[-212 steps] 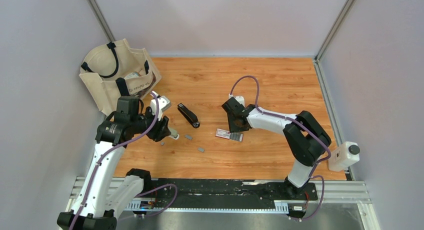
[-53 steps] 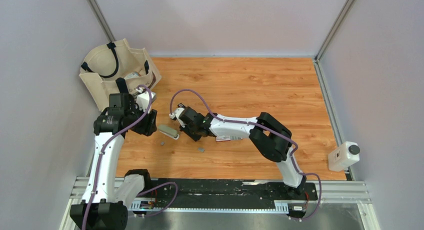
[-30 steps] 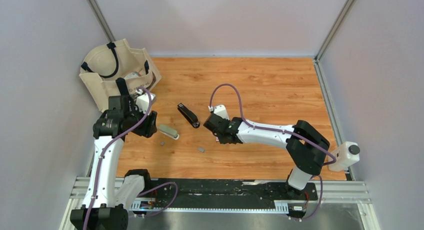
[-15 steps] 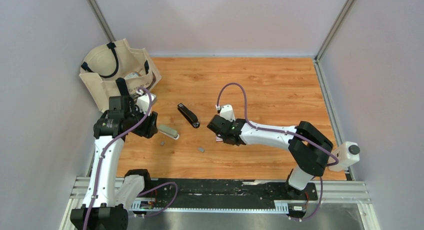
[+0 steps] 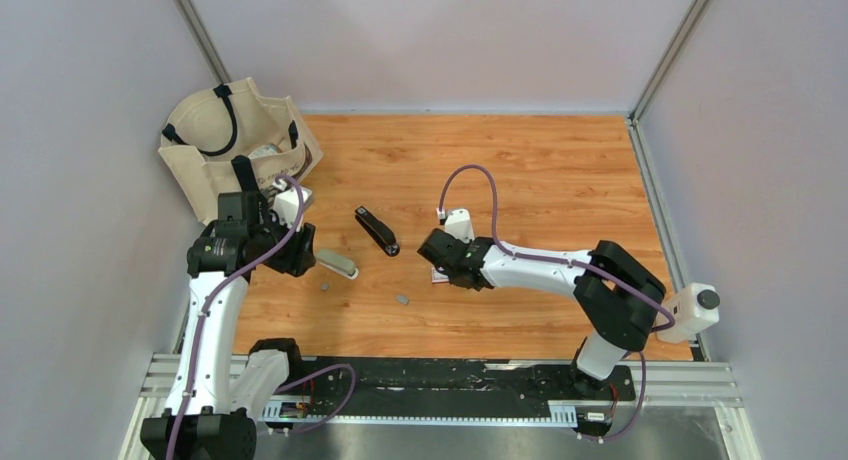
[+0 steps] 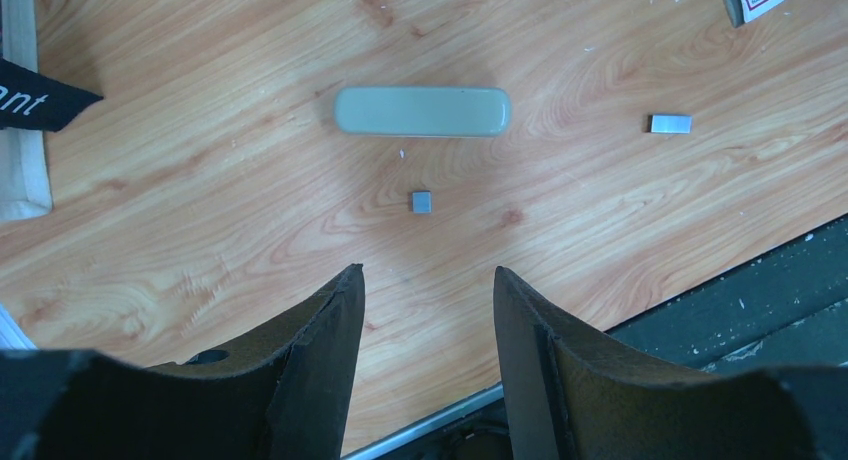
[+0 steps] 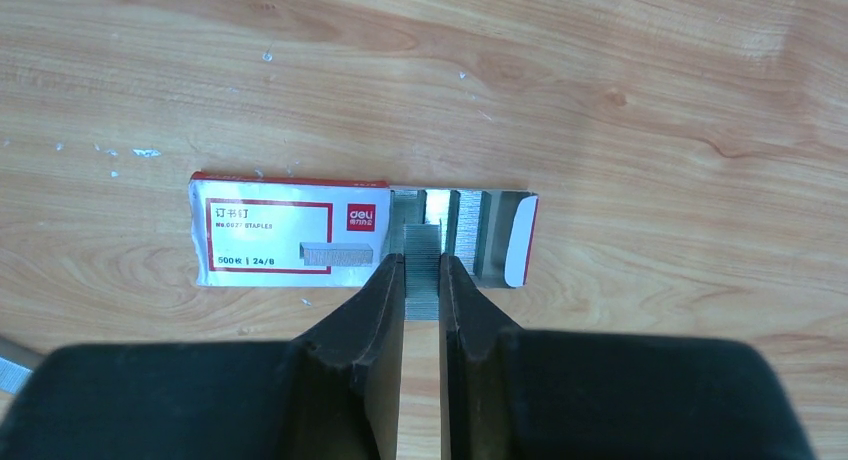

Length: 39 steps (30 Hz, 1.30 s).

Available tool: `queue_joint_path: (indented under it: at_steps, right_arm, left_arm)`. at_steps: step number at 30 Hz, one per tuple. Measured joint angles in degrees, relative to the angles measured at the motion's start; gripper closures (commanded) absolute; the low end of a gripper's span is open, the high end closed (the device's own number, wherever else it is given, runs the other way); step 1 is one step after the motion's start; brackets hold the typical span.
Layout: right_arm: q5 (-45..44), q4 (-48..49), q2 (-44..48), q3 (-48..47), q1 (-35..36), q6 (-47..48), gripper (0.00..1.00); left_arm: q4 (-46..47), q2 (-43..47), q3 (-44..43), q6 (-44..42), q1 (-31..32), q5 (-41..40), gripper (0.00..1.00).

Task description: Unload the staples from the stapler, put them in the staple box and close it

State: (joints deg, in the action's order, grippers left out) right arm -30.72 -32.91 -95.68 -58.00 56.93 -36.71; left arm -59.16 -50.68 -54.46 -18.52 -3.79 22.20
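Two staples (image 6: 421, 201) lie loose on the wooden table (image 5: 540, 170). In my left wrist view the stubby one sits at 12 o'clock from the left gripper (image 6: 425, 278), and a longer one (image 6: 670, 124) lies off at 2 o'clock. That gripper hangs above the boards with its jaws spread wide and nothing between them. Further out at 12 o'clock, past the stubby piece, lies a pale grey-beige oblong object (image 6: 422, 111), flat and apart from both staples.

On my right wrist feed, the right gripper (image 7: 423, 272) has its jaws pinched almost together on a staple strip (image 7: 422, 248), which runs lengthwise between the fingers. Its far end pokes out over the open end of a small box (image 7: 290, 235) with a red-and-white label (more grey rows show in the tray (image 7: 470, 230), at 1 o'clock from the fingertips). I cannot tell whether the strip touches the tray.

From the top camera, the stapler (image 5: 377, 230) lies on the table at 10 o'clock from the right gripper, slanted, with neither arm touching it. The oblong object rests at 8 o'clock from the stapler, near it but apart. A canvas tote bag (image 5: 215, 130) slumps in the far-left corner, at 11 o'clock from the left gripper.
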Motion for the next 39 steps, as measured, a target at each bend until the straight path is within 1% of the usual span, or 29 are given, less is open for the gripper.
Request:
queue_joint_path:
  at_steps: [14,22,39]
  right_arm:
    - [-0.7,0.8,-1.5,0.0,-0.5,-0.6,0.84]
    - [-0.2,2.3,-1.5,1.3,-1.6,-0.6,0.83]
    - [0.4,4.9,-1.0,2.3,-1.6,-0.2,0.84]
  left_arm:
    - [0.0,0.0,0.2,0.0,0.0,0.0,0.41]
    - [0.0,0.0,0.6,0.0,0.0,0.0,0.41]
    - [0.0,0.1,0.9,0.0,0.0,0.2,0.41]
